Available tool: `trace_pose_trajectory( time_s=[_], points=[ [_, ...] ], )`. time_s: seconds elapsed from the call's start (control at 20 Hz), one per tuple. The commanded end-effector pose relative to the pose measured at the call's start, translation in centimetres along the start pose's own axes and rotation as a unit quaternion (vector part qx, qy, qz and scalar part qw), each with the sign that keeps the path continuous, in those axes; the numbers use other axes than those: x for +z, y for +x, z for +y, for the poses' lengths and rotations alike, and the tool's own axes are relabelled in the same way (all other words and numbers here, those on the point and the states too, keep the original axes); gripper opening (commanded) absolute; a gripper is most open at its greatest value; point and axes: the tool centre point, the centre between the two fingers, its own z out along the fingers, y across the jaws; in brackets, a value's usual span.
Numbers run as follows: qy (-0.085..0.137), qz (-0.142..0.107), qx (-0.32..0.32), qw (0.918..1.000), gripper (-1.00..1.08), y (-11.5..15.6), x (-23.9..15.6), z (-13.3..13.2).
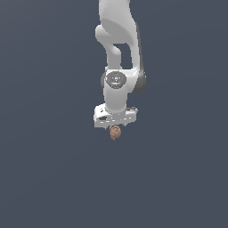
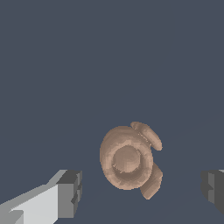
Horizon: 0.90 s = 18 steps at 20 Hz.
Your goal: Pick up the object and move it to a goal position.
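The object (image 2: 129, 162) is a small brown, lumpy, rounded thing with a tan swirl on top. In the wrist view it lies between my two dark fingertips (image 2: 70, 192), with a clear gap on each side. My gripper (image 2: 142, 190) is open and touches nothing. In the exterior view the white gripper (image 1: 115, 128) hangs straight down from the arm, and the object (image 1: 116, 133) peeks out just below the hand, much narrower than it. How high the fingers stand above the surface cannot be told.
A flat, plain dark blue-grey surface (image 1: 53, 178) fills both views. The white arm (image 1: 118, 53) rises out of the exterior view's top. Nothing else shows.
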Motion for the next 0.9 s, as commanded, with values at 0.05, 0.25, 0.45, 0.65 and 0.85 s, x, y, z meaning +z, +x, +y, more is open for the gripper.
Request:
trace_pose_trajectory(
  time_s=[0.05, 0.25, 0.45, 0.65, 0.85],
  points=[
    [0.001, 0.002, -0.005, 1.0000, 1.00, -0.1, 0.5, -0.2],
    [0.001, 0.001, -0.004, 1.0000, 1.00, -0.1, 0.6, -0.1],
    [0.001, 0.001, -0.005, 1.0000, 1.00, -0.1, 1.7, -0.2],
    [0.001, 0.001, -0.005, 1.0000, 1.00, -0.2, 3.7, -0.2],
    [0.001, 0.002, -0.006, 1.0000, 1.00, -0.2, 5.1, -0.2]
  ],
)
